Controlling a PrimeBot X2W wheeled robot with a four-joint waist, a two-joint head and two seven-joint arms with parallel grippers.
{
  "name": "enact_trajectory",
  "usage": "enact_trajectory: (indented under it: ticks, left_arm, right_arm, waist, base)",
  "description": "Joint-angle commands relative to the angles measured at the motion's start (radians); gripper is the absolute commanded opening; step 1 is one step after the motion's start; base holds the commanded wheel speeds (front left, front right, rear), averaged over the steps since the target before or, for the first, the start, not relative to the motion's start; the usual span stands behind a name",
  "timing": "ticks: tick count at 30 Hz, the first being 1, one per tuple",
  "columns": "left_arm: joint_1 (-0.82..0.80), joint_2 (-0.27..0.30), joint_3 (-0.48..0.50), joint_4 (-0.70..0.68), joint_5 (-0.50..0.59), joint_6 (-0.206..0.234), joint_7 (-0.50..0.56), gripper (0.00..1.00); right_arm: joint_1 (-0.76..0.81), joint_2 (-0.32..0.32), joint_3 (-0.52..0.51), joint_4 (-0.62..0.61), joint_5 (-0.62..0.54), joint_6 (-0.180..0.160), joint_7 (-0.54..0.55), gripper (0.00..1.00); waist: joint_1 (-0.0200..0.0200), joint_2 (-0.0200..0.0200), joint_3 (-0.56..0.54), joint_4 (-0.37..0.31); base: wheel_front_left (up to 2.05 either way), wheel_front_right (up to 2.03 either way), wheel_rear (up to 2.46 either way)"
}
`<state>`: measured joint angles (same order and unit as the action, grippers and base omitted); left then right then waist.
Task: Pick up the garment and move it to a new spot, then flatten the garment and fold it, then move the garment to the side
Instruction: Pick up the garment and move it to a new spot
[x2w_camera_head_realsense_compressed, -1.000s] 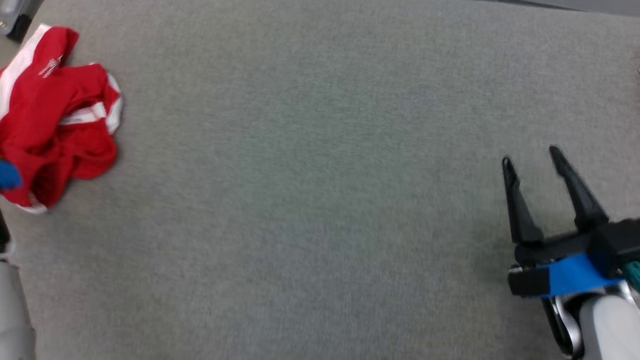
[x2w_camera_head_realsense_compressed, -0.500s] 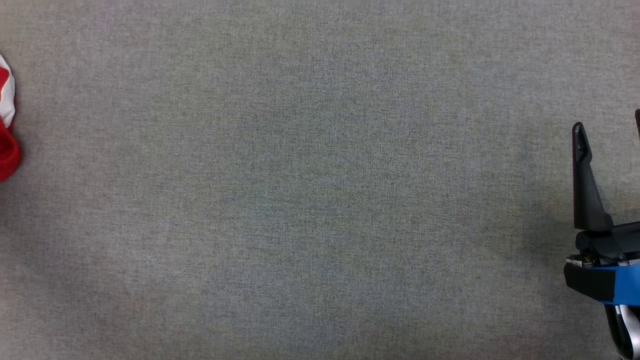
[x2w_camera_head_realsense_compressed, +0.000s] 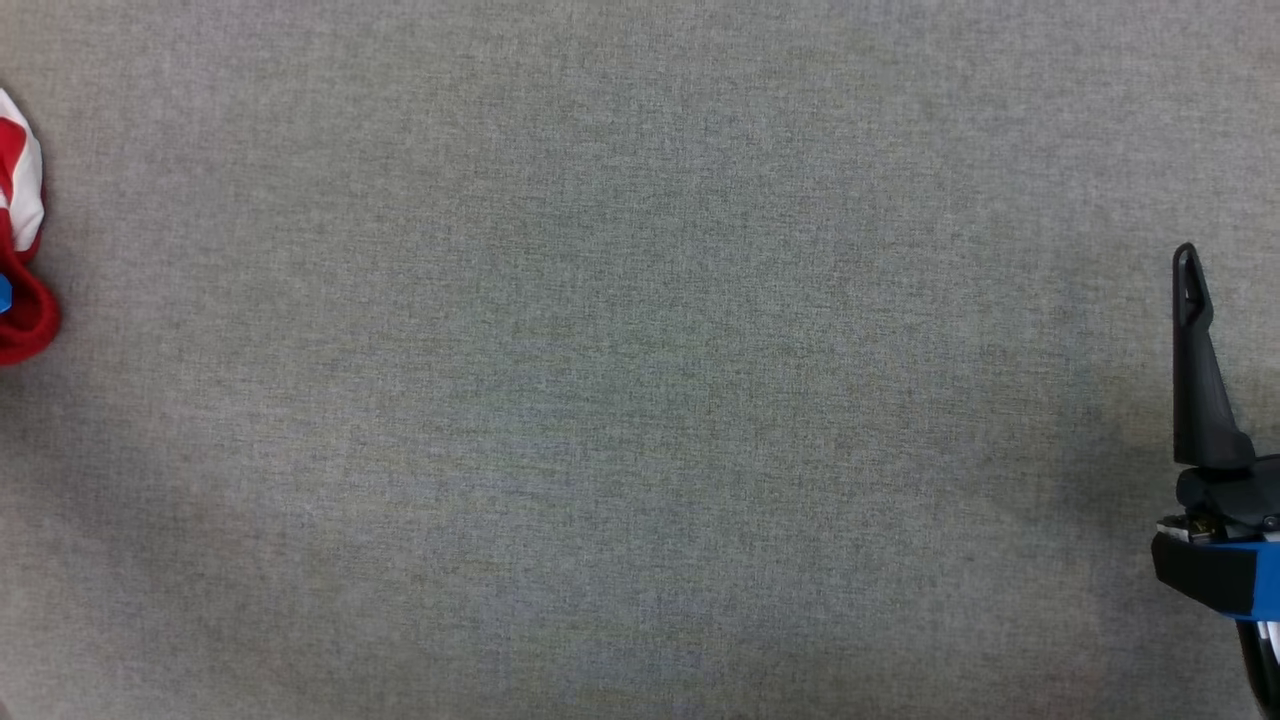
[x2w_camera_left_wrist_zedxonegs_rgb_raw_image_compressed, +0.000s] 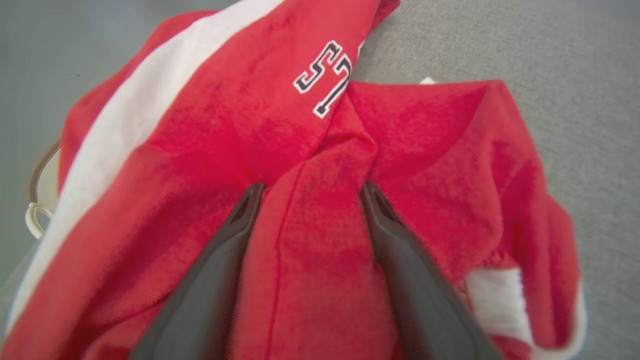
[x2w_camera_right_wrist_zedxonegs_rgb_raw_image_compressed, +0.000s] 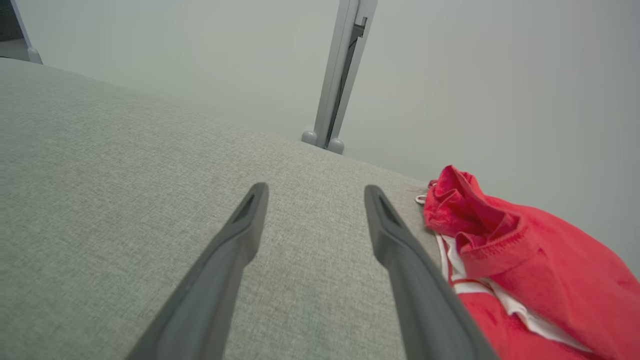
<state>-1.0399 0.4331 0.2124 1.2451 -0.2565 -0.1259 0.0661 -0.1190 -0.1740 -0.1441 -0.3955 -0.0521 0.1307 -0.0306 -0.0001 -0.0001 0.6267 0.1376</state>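
Garment (x2w_camera_left_wrist_zedxonegs_rgb_raw_image_compressed: 200, 140): red cloth, matt, with a soft and slightly fuzzy nap; its white stripes (x2w_camera_left_wrist_zedxonegs_rgb_raw_image_compressed: 115, 125) are the same dull cloth. Table cover (x2w_camera_head_realsense_compressed: 640, 360): grey woven fabric, matt, finely flecked and faintly rough. Fingers (x2w_camera_left_wrist_zedxonegs_rgb_raw_image_compressed: 210, 280) of the left gripper (x2w_camera_left_wrist_zedxonegs_rgb_raw_image_compressed: 312, 186) and of the right gripper (x2w_camera_right_wrist_zedxonegs_rgb_raw_image_compressed: 314, 188): dark, smooth, matt, plastic by the look; post (x2w_camera_right_wrist_zedxonegs_rgb_raw_image_compressed: 340, 75): pale, smooth, dull sheen like painted metal.

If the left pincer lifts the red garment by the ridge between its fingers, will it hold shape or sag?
Probably sags: the red garment lies crumpled in soft folds, so most would hang below the left pincer. Likely light for its bulk, a thin-looking knit. Its fuzzy surface should resist slipping.
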Motion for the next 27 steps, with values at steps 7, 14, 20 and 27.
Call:
enact_trajectory:
  ticks: [7,14,20,27]
  left_arm:
    - [0.041,-0.017,-0.036,0.041,-0.050,-0.005,0.121,0.00]
    - [0.024,0.006,-0.092,-0.056,-0.066,-0.005,-0.009,0.00]
    - [-0.007,0.019,-0.171,-0.164,-0.082,-0.005,-0.132,0.00]
    - [-0.041,0.033,-0.309,-0.320,-0.105,-0.005,-0.215,0.00]
  right_arm:
    - [-0.004,-0.003,0.010,0.008,0.005,0.000,-0.003,1.00]
    - [-0.019,0.027,0.024,0.056,0.018,0.000,-0.031,1.00]
    - [-0.030,0.056,0.052,0.131,0.036,0.000,-0.076,1.00]
    - [-0.047,0.084,0.080,0.231,0.065,0.000,-0.138,1.00]
  waist:
    - [0.0001,0.0001,-0.021,-0.014]
    - [0.0001,0.0001,-0.068,-0.025]
    - [0.0001,0.0001,-0.129,-0.041]
    - [0.0001,0.0001,-0.202,-0.095]
  base:
    - [0.00,0.00,0.00]
    - [0.00,0.00,0.00]
    - [0.00,0.00,0.00]
    - [0.00,0.00,0.00]
